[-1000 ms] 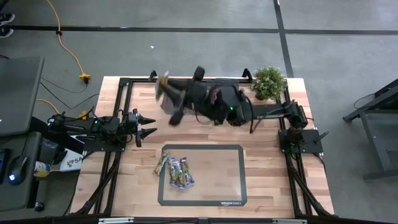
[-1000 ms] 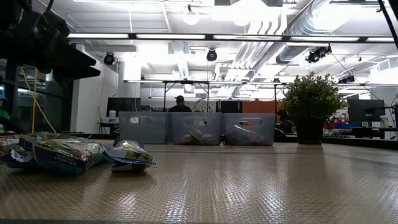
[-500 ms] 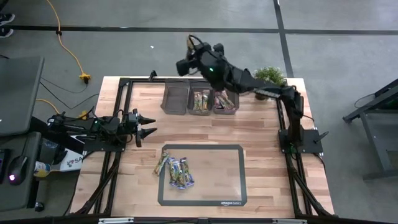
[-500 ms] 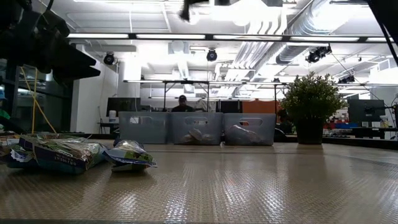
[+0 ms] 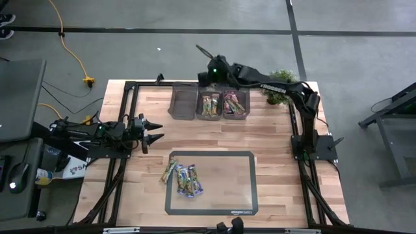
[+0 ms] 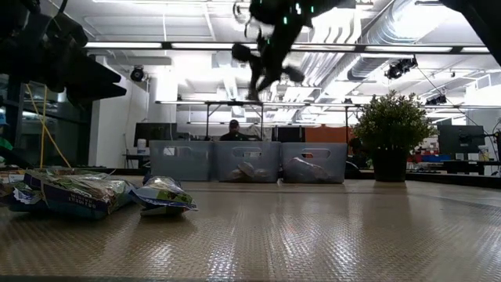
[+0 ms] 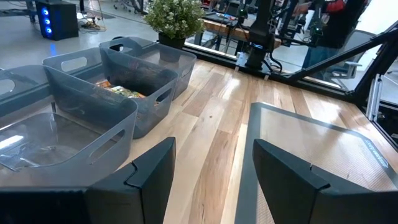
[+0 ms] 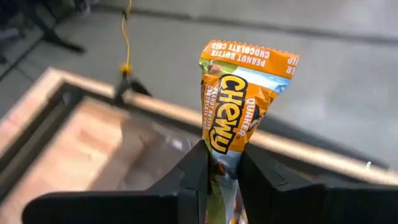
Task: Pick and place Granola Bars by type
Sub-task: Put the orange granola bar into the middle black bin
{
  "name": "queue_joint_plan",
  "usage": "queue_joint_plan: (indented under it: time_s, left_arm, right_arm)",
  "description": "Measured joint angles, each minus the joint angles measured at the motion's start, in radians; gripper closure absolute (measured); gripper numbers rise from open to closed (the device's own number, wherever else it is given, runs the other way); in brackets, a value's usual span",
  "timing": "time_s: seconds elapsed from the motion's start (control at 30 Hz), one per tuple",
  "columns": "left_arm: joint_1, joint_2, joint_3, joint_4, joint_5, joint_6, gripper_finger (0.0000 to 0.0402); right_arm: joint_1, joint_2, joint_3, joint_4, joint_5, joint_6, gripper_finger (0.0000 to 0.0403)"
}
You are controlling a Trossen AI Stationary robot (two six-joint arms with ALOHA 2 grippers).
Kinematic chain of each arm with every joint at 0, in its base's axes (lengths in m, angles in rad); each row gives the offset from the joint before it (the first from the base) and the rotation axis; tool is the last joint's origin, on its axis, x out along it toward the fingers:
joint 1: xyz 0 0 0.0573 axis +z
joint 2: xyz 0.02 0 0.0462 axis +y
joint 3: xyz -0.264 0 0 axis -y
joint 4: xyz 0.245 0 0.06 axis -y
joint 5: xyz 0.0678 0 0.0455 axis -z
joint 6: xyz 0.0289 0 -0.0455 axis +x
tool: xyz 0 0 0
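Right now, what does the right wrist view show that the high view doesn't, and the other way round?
Only the right wrist view shows the right gripper shut on an orange Chewy granola bar, label readable. Only the high view shows the loose bars piled on the mat, the three bins in a row at the table's far edge, the plant, and the left gripper open, waiting at the left side. Both show the wooden table and the grey floor beyond it.
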Motion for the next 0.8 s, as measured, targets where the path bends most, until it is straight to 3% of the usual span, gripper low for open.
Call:
queue_joint_plan:
  time_s: [0.33,0.8]
  left_arm:
    - [0.000,0.000,0.000,0.000,0.000,0.000,0.0190]
    - [0.000,0.000,0.000,0.000,0.000,0.000,0.0190]
  right_arm:
    - [-0.008,0.002,-0.334,0.227,-0.222,0.124,0.0343]
    - [-0.008,0.002,-0.418,0.213,-0.281,0.069,0.0343]
